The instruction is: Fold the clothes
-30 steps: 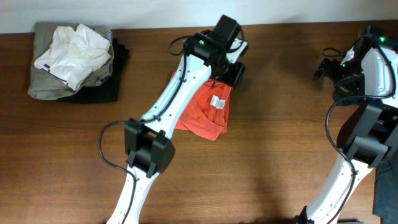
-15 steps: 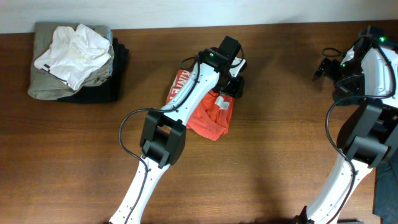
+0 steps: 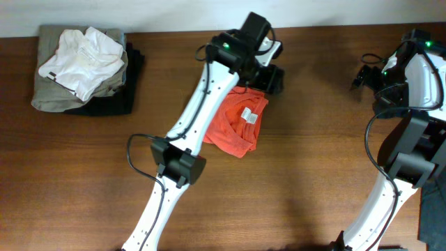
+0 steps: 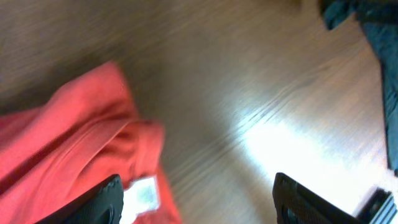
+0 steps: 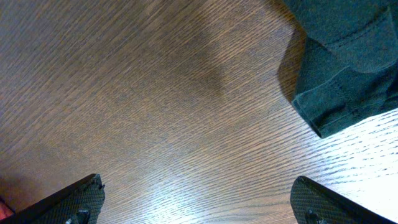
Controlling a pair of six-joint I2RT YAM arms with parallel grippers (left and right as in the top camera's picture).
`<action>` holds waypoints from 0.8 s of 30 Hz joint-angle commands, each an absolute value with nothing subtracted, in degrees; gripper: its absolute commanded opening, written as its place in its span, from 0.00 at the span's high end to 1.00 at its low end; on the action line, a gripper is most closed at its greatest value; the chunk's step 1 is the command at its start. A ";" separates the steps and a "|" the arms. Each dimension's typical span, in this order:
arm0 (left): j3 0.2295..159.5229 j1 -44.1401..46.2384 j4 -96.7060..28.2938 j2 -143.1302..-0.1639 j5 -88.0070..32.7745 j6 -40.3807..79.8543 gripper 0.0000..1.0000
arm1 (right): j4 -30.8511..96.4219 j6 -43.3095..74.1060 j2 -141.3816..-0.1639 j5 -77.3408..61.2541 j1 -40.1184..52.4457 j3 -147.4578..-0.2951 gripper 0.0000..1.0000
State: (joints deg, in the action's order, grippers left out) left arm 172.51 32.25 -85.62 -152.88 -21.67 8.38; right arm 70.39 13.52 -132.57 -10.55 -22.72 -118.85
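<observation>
A: Brown wooden table [image 3: 313, 174], so how far along is the folding?
B: The red-orange T-shirt [image 3: 235, 127] lies mid-table as a compact bundle, tag [image 3: 245, 115] up, and still looks crumpled. A folded stack [image 3: 80, 66] sits far left. The dark garment [image 5: 348, 56] near the right gripper [image 5: 202, 202] looks untouched.
A: Claws?
B: Both are spread wide and empty. Half a second ago the left gripper [image 4: 196, 202] was down on the shirt; now it's lifted clear
</observation>
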 commanded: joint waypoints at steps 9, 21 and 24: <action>164.09 25.80 -96.27 -151.92 -24.45 -1.37 0.27 | 70.43 13.82 -130.74 -10.24 -22.57 -119.90 0.01; 146.12 33.41 -88.05 -151.92 -24.10 -0.91 0.29 | 70.43 13.82 -130.74 -10.24 -22.57 -119.90 0.01; 146.47 34.04 -87.18 -151.87 -28.27 -0.95 0.32 | 70.43 13.82 -130.74 -10.24 -22.57 -119.90 0.01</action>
